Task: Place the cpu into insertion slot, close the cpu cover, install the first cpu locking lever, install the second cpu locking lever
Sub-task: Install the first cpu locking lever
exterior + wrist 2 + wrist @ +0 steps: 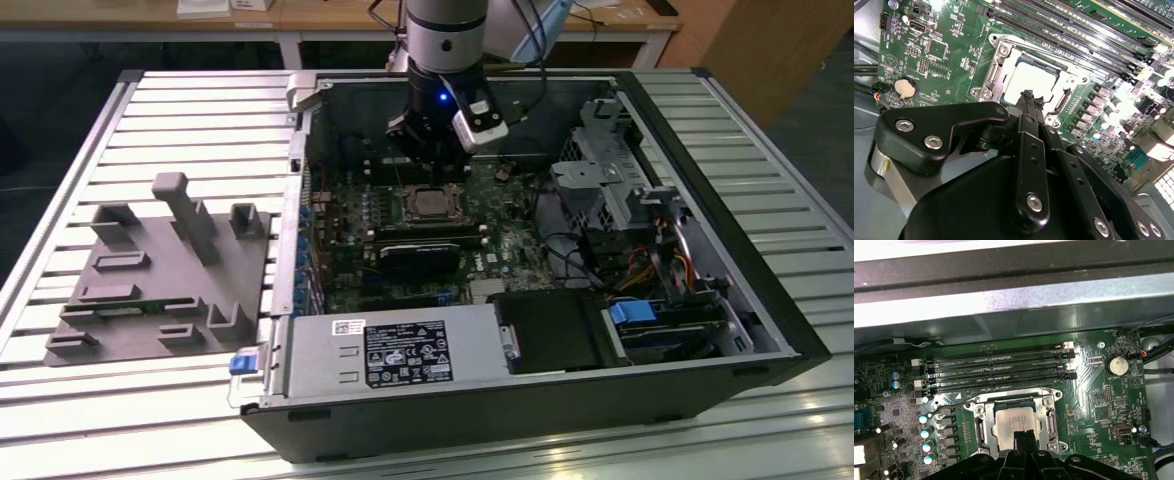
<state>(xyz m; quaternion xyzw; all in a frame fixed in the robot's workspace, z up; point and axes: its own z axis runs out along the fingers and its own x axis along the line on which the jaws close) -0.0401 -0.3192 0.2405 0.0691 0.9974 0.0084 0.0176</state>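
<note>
Cpu (430, 204) sits just above centre in my exterior view, seated in the insertion slot (1014, 404) with the cpu cover (1048, 416) down around it. Its far edge is by my gripper (1028, 96). The fingers are pinched together with nothing between them, tips at that edge. I can't tell if they touch.

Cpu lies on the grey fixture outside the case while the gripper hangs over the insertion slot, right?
No. The cpu is seated in the insertion slot, not on the grey fixture, as the first wrist view shows. The gripper does hang over the slot.
</note>
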